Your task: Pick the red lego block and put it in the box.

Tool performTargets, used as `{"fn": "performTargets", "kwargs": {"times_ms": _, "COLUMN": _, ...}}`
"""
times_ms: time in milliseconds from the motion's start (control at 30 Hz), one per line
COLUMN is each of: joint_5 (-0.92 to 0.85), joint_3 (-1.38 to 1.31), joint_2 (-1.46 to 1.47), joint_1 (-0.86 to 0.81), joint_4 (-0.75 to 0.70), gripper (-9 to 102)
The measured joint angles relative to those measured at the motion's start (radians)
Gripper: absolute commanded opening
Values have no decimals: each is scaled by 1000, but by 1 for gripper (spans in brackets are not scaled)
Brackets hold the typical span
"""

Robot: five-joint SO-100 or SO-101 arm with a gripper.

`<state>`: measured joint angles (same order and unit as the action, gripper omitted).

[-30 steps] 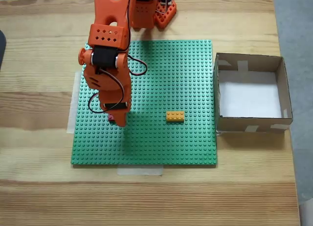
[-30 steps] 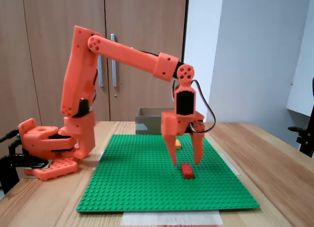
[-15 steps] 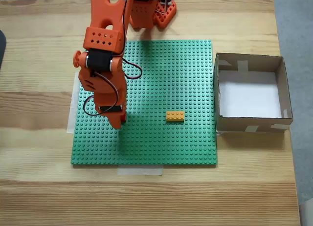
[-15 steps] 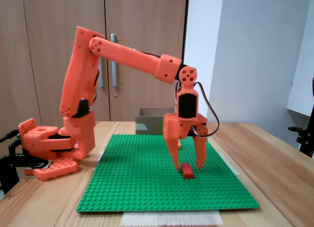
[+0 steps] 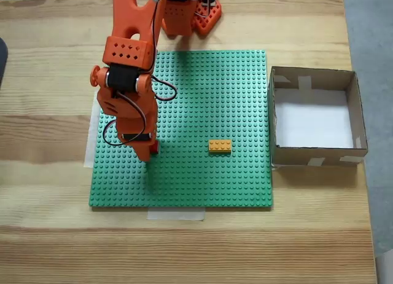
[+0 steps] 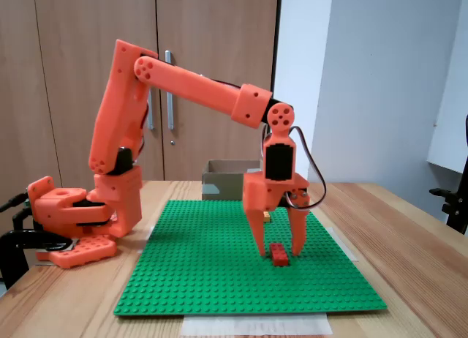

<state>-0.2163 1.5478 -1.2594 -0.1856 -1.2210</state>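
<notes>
The red lego block lies on the green baseplate, seen in the side fixed view. My orange gripper hangs over it, open, with one finger on each side of the block and the tips close to the plate. From above, the gripper sits over the baseplate's left part and covers nearly all of the block. The box, brown cardboard with a white bottom, stands to the right of the baseplate and has nothing in it.
An orange-yellow brick lies near the middle of the baseplate, between the gripper and the box. The arm's base stands at the table's far edge in the top view. Bare wooden table surrounds the plate.
The gripper has dropped lower and shifted slightly, so its open fingers now straddle the red block. The block, the yellow brick and the box have not moved.
</notes>
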Motion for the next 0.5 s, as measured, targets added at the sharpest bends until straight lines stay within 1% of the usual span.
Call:
{"fn": "performTargets", "kwargs": {"times_ms": 133, "joint_5": 3, "joint_3": 0, "joint_2": 6, "joint_1": 0, "joint_4": 0, "gripper": 21}}
{"fn": "performTargets", "kwargs": {"times_ms": 367, "joint_5": 3, "joint_3": 0, "joint_2": 20, "joint_1": 5, "joint_4": 14, "gripper": 14}}
{"fn": "performTargets", "kwargs": {"times_ms": 500, "joint_5": 3, "joint_3": 0, "joint_2": 20, "joint_1": 5, "joint_4": 17, "gripper": 12}}
